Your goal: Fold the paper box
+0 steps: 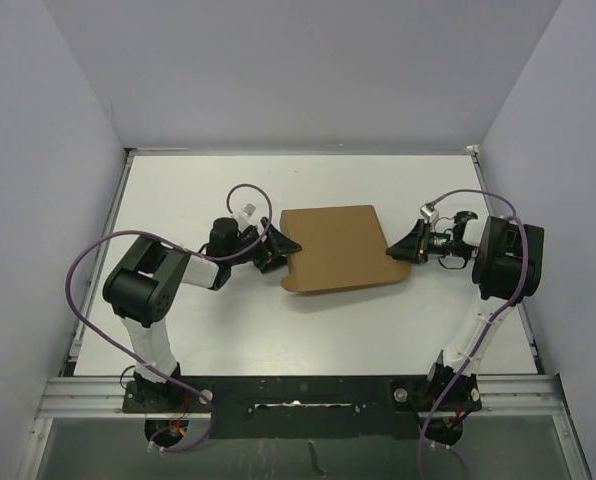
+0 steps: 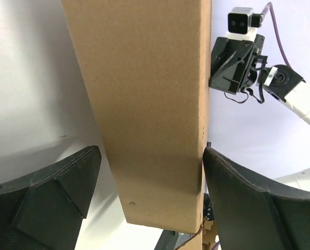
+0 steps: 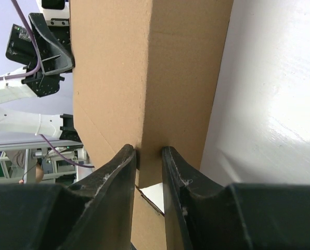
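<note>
Paper box [image 1: 336, 247] on table [image 1: 208, 325], right end effector [image 1: 394, 252] pinching it, left end effector [image 1: 286, 254] wide astride

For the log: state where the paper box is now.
Top view: the paper box is mid-table between left tool and right tool, which pinches its right edge.

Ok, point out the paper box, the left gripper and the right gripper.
paper box [image 1: 333, 247]: top view, middle of its brown face.
left gripper [image 1: 286, 256]: top view, midway between its fingertips.
right gripper [image 3: 149, 155]: right wrist view, midway between its fingertips.
</note>
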`<act>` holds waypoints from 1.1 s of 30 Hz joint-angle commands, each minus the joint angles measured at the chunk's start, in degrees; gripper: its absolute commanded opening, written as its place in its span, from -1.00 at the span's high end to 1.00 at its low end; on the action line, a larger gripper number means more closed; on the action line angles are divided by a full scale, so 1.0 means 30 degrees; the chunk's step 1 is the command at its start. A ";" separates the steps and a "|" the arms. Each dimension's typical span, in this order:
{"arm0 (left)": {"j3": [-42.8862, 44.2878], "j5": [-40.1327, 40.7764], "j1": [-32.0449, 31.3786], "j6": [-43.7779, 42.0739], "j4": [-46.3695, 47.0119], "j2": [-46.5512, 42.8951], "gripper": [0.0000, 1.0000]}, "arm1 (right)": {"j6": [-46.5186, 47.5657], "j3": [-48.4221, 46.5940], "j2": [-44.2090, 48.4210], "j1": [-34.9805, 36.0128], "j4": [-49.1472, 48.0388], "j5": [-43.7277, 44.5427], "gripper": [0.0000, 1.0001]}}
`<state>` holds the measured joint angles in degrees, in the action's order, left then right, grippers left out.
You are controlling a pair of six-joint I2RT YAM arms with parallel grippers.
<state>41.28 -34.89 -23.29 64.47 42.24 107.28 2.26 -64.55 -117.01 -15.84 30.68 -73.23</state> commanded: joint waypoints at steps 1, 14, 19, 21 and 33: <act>-0.0098 0.0354 -0.0427 0.0549 0.2905 0.0220 -0.51 | 0.0680 -0.0096 -0.0657 -0.0098 -0.0272 0.2386 0.60; -0.1181 0.0880 -0.0676 0.2129 0.4704 -0.0619 0.06 | 0.2239 -0.0918 0.0570 -0.0132 0.1012 0.1385 0.10; -0.2342 0.1638 -0.0367 0.3286 0.5607 -0.1679 0.07 | 0.4715 -0.2025 0.3439 -0.0644 0.2965 0.1412 -0.30; -0.2927 0.1961 -0.0170 0.4050 0.5942 -0.2139 0.12 | 0.5995 -0.2318 0.5201 -0.0949 0.3691 0.1483 -0.38; -0.1846 0.3937 -0.0168 0.6191 -0.6498 -0.8770 0.12 | 1.7818 0.3355 1.8217 0.5725 -0.0221 0.3315 -0.96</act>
<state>29.91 -25.85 -23.68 80.86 39.94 90.15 40.97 -63.61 -70.76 -7.18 39.03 -67.42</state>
